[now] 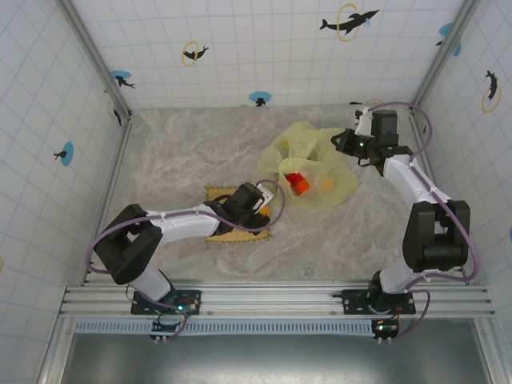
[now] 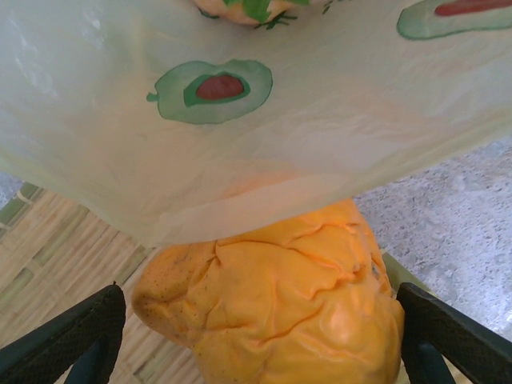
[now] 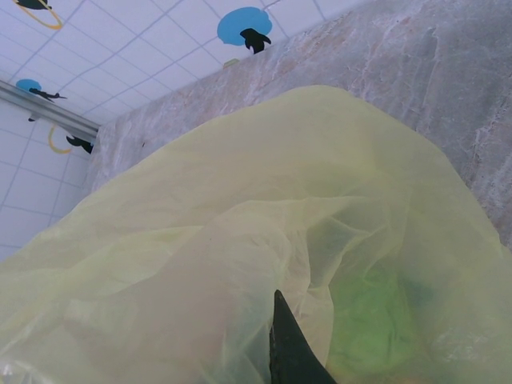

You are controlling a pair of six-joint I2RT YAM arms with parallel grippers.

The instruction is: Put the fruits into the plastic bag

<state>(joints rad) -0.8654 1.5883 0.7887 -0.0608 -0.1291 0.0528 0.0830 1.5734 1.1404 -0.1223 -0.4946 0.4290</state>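
Note:
A wrinkled orange fruit (image 2: 272, 304) lies on the tan woven mat (image 2: 56, 248), right at the edge of the plastic bag (image 2: 240, 120). My left gripper (image 2: 260, 298) is open, one dark finger on each side of that orange, the right finger touching it. From above, the left gripper (image 1: 260, 200) sits over the mat (image 1: 232, 232) beside the yellow-green plastic bag (image 1: 316, 160). A red fruit (image 1: 294, 179) and orange fruits (image 1: 304, 189) show through the bag. My right gripper (image 1: 346, 144) is shut on the bag's rim at its far right. A green fruit (image 3: 376, 320) glows through the bag film (image 3: 240, 240).
The bag lies on a marbled grey tabletop (image 1: 176, 152) ringed by white tiled walls (image 1: 48, 120). An aluminium rail (image 1: 272, 298) runs along the near edge by both arm bases.

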